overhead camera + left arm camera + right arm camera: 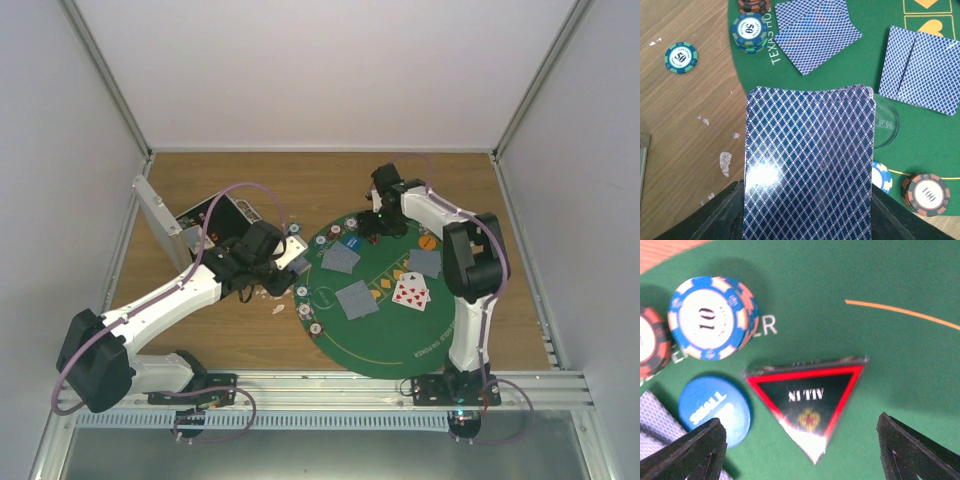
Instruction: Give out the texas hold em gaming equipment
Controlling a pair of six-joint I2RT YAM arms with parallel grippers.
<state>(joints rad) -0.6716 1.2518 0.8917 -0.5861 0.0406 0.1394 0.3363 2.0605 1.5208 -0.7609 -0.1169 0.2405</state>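
Clamping a blue-backed card stack (810, 150), the left gripper (807, 215) is partly closed. The right gripper (802, 452) hangs with fingers wide apart over a red-edged black triangular token (807, 390), with a round blue token (710, 410) at its nine o'clock.

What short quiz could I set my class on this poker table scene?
1. True or false: the left gripper holds a deck of blue-backed cards.
2. The red-edged triangle token under the open right gripper reads: A ALL IN, B DEALER, C BIG BLIND?
3. Fill in: the blue-edged chip beside the blue round token shows the number ___.
Key: 1 true; 2 A; 3 10.
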